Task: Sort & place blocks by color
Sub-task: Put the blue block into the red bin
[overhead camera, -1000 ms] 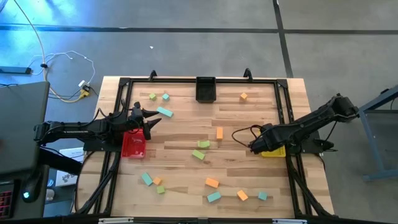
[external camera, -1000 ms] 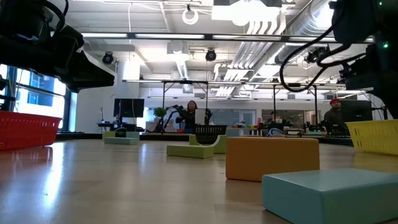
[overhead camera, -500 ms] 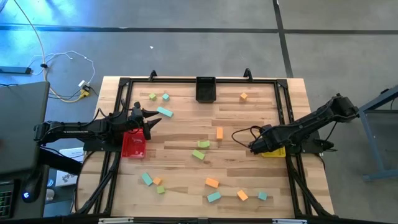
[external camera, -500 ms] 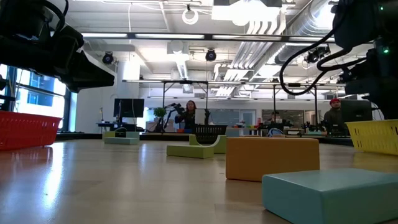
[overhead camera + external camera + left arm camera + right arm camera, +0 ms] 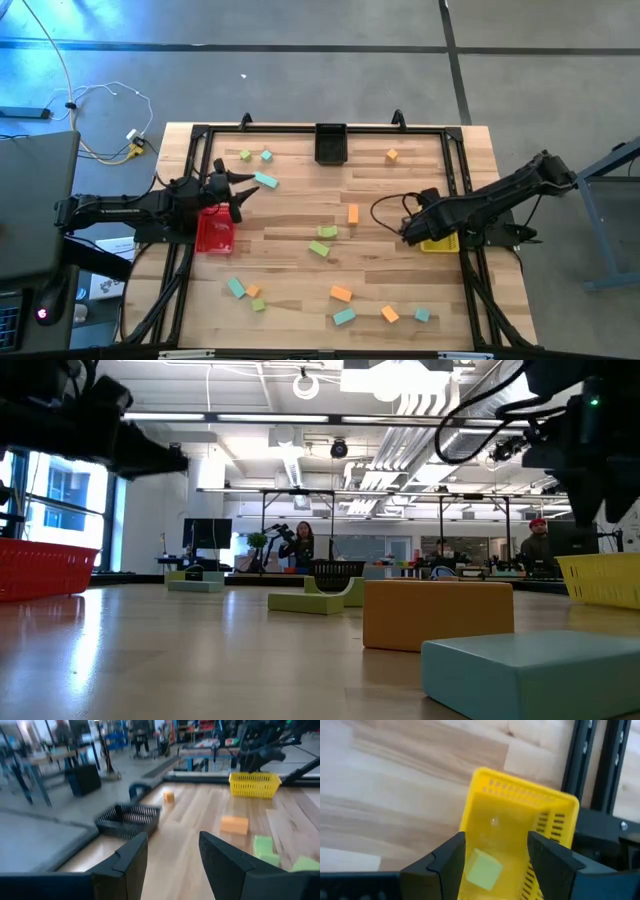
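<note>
right gripper (image 5: 492,857): we see it above the yellow bin (image 5: 555,807) at the table's 3 o'clock edge, fingers apart, nothing between them; a second ago it sat lower over that bin.
yellow-green block (image 5: 481,867): lying loose inside the yellow bin, under the parted fingers.
left gripper (image 5: 240,190): at 9 o'clock by the red bin (image 5: 214,233), fingers apart and empty; it has risen.
other blocks (image 5: 341,294): we see orange, teal and yellow-green ones scattered over the table, unmoved.
black bin (image 5: 330,143): at 12 o'clock, unchanged.
</note>
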Available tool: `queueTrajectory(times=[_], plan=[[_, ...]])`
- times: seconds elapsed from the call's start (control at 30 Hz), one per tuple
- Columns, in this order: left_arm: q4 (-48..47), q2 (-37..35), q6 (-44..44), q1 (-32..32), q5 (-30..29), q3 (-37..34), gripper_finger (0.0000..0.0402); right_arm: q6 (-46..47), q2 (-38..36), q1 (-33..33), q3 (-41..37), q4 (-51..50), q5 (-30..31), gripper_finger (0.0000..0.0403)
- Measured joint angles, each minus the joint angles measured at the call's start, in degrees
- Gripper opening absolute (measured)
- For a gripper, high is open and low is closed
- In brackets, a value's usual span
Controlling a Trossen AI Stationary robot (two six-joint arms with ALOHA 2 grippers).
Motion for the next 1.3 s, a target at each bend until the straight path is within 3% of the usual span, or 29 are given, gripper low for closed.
queueTrajectory(times=[0.33, 0.67, 1.0, 1.3], plan=[[-1.4, 1.9, 15.6, 0.0, -4.6, 11.1, 0.0166, -1.0, 0.0, -2.5, 1.9, 0.4, 5.7, 0.0199], [-20.9, 14.8, 15.7, 2.8, -5.0, 27.3, 0.0166, -7.5, 0.0, -7.0, 4.6, 0.8, 10.6, 0.0199], [-29.4, 31.0, 16.1, 11.8, 2.5, 32.2, 0.0166, -16.9, 0.0, -11.6, 4.9, 5.0, 8.0, 0.0199], [-31.0, 43.8, 21.2, 15.2, 9.0, 35.2, 0.0166, -21.6, 0.0, -13.3, 4.9, 8.2, 8.4, 0.0199]])
